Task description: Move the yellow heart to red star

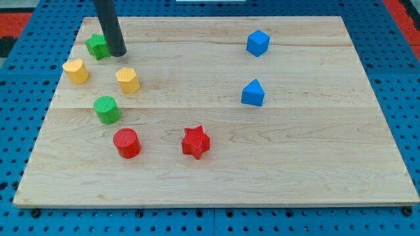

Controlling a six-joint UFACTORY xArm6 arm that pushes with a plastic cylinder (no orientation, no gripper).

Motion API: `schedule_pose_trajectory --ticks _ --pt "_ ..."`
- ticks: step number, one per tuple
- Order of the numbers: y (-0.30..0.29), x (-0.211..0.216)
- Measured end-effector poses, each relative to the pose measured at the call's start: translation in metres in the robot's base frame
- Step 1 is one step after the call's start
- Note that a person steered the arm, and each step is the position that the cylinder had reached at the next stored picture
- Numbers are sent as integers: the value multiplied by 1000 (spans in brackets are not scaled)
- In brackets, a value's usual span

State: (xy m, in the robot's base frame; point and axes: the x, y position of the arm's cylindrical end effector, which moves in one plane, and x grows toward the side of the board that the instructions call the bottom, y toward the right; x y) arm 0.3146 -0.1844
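Observation:
The dark rod comes down from the view's top left, and my tip (117,53) rests on the board just right of a green star (96,46), touching or nearly touching it. A yellow block that looks like the heart (76,71) lies below and to the left of the tip. A second yellow block, more like a hexagon (128,80), lies just below the tip. The red star (195,142) sits lower down near the board's middle, well away from both yellow blocks and the tip.
A green cylinder (106,109) and a red cylinder (127,143) lie between the yellow blocks and the red star. A blue cube (258,43) and a blue triangular block (252,93) sit on the right. The wooden board (315,164) lies on a blue pegboard.

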Motion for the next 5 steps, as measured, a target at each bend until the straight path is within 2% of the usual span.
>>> schedule_pose_trajectory --ticks 3,4,5 --pt "-55 95" --pt "-120 87" --pt "-106 49"
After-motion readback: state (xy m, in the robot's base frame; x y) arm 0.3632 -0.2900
